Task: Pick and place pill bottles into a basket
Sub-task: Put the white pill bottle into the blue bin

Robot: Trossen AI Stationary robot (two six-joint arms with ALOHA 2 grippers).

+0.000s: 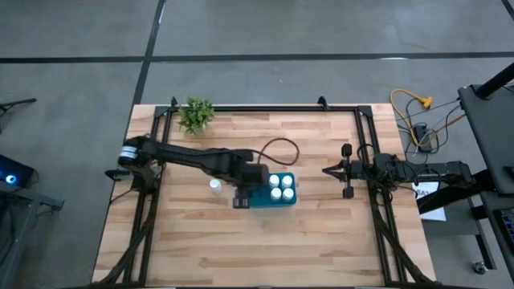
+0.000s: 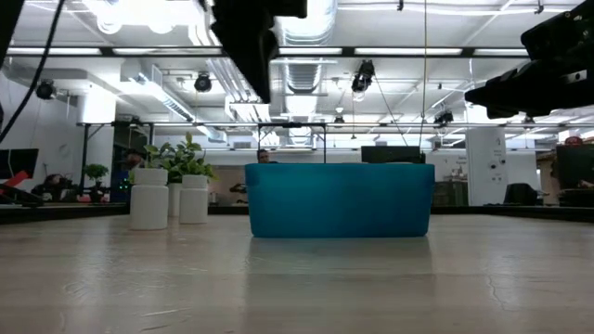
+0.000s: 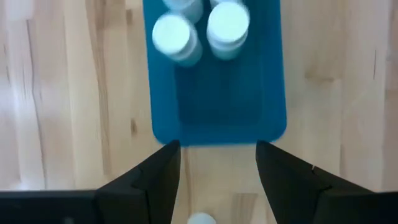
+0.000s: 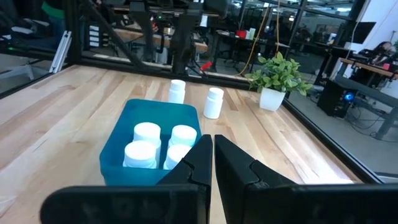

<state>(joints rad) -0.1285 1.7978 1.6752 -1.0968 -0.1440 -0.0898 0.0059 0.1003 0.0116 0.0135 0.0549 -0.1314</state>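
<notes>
The teal basket stands mid-table with several white pill bottles upright inside it; the left wrist view and the right wrist view show it too. Two more bottles stand upright on the table beside the basket's left end; the high view shows one. My left gripper is open and empty, pointing down above the table at the basket's left end, with a bottle cap just to its left. My right gripper is shut and empty, held above the table's right side.
A small green plant in a white pot stands at the table's far left corner. A dark cable loops over the table behind the basket. Black frame rails run along the table's far, left and right edges.
</notes>
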